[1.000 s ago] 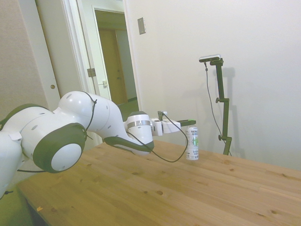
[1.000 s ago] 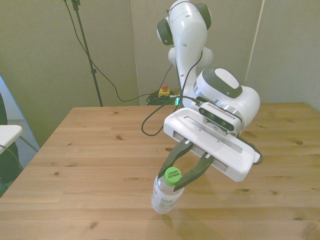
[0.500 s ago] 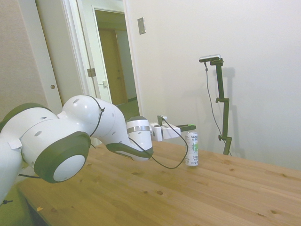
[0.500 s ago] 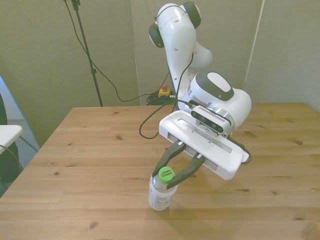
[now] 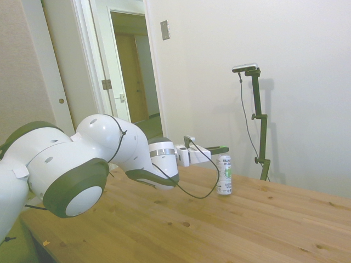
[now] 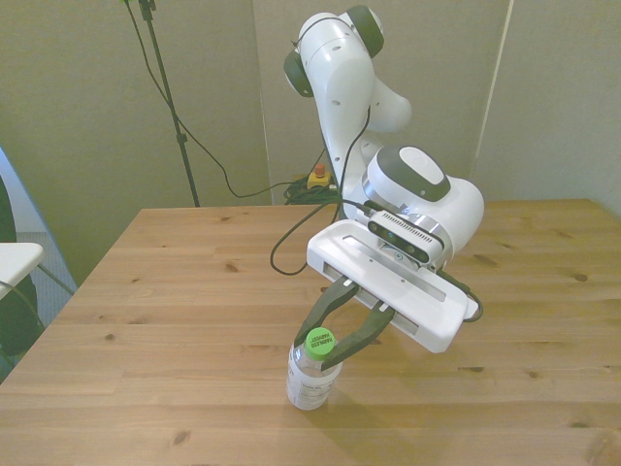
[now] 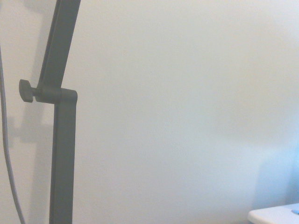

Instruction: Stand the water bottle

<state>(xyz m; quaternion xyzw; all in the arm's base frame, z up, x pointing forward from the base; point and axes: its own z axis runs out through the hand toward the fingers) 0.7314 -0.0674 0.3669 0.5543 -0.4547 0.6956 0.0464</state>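
The water bottle [image 5: 224, 175] [image 6: 310, 381] is upright, a slim clear bottle with a white label and a green cap [image 6: 320, 341]. Its base is at the wooden table [image 6: 175, 291], toward the bottom of the front view. My gripper [image 6: 322, 346] [image 5: 221, 149] reaches in level from the side and is shut on the bottle at its cap and neck, with a dark finger [image 6: 324, 309] on each side. The wrist view shows a pale wall, a dark stand pole and a white object, not the bottle.
The tabletop runs on past the bottle to the bottom of the front view. A white object [image 6: 15, 258] sits beyond the table at the front view's left. Black cables [image 6: 291, 228] trail from the gripper across the table behind it.
The gripper has carried the bottle down and a little toward the front view's left. The bottle's base has come down to the tabletop. The grip on the cap is unchanged.
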